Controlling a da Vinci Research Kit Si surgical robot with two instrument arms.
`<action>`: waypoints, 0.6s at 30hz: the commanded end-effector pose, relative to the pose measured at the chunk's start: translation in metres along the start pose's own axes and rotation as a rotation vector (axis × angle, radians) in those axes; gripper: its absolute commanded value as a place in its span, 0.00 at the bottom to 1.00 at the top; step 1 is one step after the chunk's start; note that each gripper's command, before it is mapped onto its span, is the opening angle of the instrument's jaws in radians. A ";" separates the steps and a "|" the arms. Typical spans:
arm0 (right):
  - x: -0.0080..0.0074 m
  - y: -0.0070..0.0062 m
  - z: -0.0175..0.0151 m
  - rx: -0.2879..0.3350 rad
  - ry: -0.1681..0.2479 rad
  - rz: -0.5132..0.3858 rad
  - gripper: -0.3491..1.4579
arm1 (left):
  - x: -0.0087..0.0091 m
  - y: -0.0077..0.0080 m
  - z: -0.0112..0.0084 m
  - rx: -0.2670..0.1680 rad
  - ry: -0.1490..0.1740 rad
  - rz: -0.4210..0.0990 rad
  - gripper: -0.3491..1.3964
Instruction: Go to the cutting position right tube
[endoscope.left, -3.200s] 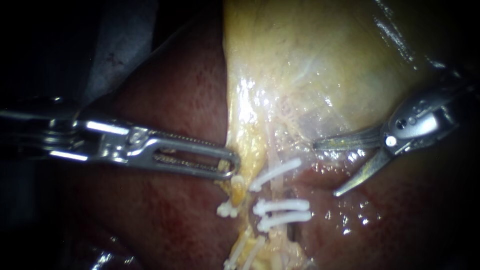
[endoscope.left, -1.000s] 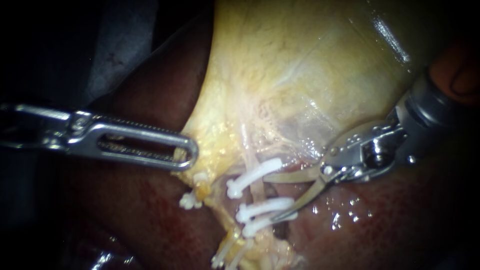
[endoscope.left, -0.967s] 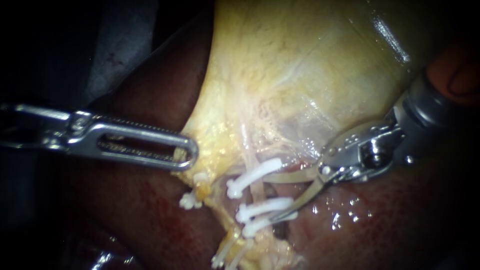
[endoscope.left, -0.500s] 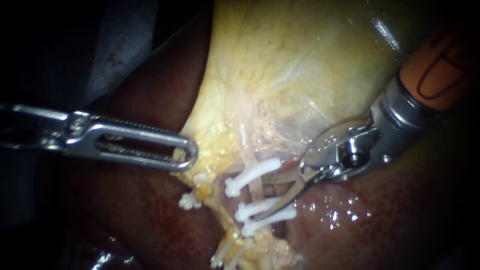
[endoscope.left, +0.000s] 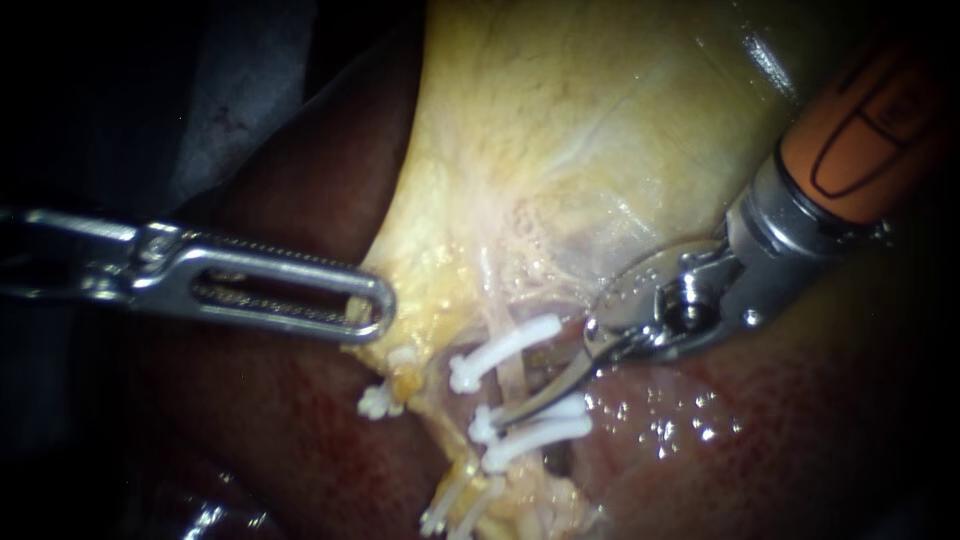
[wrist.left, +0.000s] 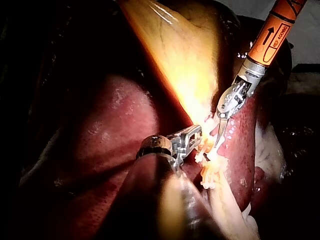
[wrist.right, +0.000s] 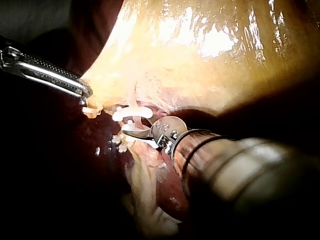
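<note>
Left instrument (endoscope.left: 372, 308): comes out of the dark on the left. Its jaws pinch the yellow edge of the gallbladder (endoscope.left: 560, 130).
Right instrument (endoscope.left: 515, 385): its two thin blades are spread apart, one on each side of the right tube (endoscope.left: 514, 375).
Right tube: a pale thin string, between the top clip (endoscope.left: 505, 350) and the two lower clips (endoscope.left: 535, 432).
Hard to see: the upper blade's tip hides behind the top clip. I cannot tell if the blades touch the tube.
Liver (endoscope.left: 300, 430): dark red, mostly in shadow.

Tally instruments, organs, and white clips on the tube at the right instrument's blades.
instruments: 2 (left instrument, right instrument)
organs: 2 (liver, gallbladder)
white clips on that tube: 3
total: 7
</note>
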 end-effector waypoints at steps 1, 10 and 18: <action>0.0000 0.0000 0.0001 0.000 0.003 0.004 0.41 | 0.0000 0.0000 0.0000 0.000 0.000 0.000 0.00; 0.0001 0.0001 0.0005 0.003 0.011 0.026 0.32 | 0.0000 0.0000 0.0000 0.000 0.000 0.000 0.00; 0.0001 0.0001 0.0011 0.001 0.013 0.032 0.29 | 0.0000 0.0000 0.0000 0.000 0.000 0.000 0.00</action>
